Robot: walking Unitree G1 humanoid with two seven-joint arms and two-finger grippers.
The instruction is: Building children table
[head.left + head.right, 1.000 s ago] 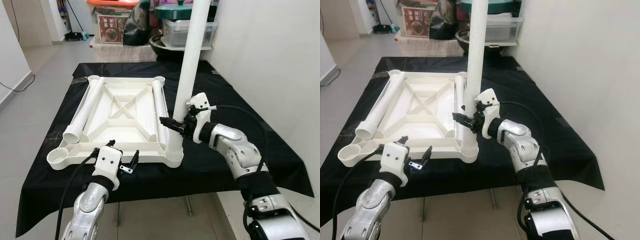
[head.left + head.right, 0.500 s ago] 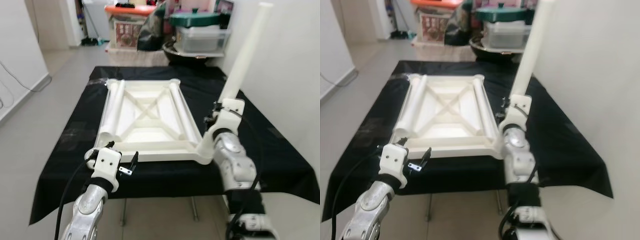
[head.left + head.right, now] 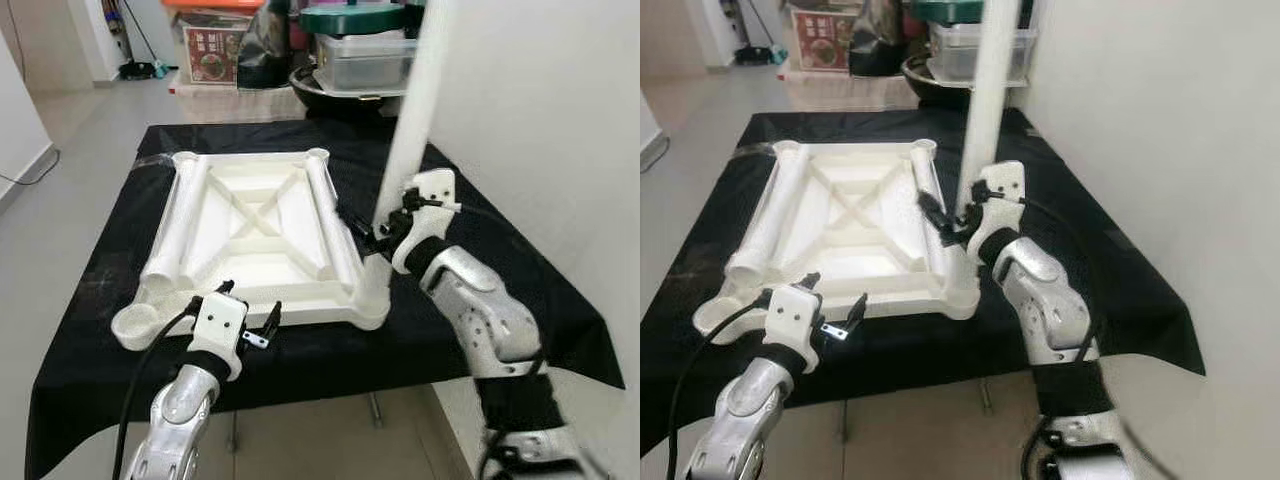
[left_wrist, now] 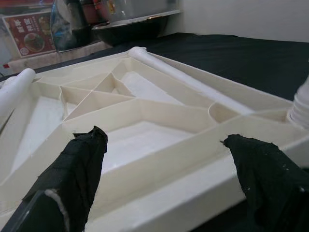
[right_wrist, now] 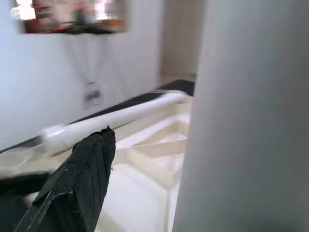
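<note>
A white tabletop (image 3: 300,312) lies upside down on the black-covered table (image 3: 110,270). One white leg (image 3: 410,110) stands in its near right corner socket (image 3: 372,300), leaning slightly right. My right gripper (image 3: 372,232) is open around this leg low down; in the right wrist view the leg (image 5: 246,121) is beside one black finger (image 5: 82,179). Two loose legs lie in the tabletop, one along the left side (image 3: 175,225) and one along the right (image 3: 325,210). My left gripper (image 3: 248,300) hangs open just before the tabletop's near edge (image 4: 159,193), holding nothing.
Storage boxes and pots (image 3: 350,50) crowd the floor and shelf behind the table. A white wall (image 3: 540,120) runs close along the right. Bare floor (image 3: 60,130) lies to the left. Black cloth (image 3: 520,300) hangs over the table's right edge.
The camera has swung about. My right gripper has stayed at the leg, which leaned far right half a second ago and now stands nearer upright. The left gripper has held its place.
</note>
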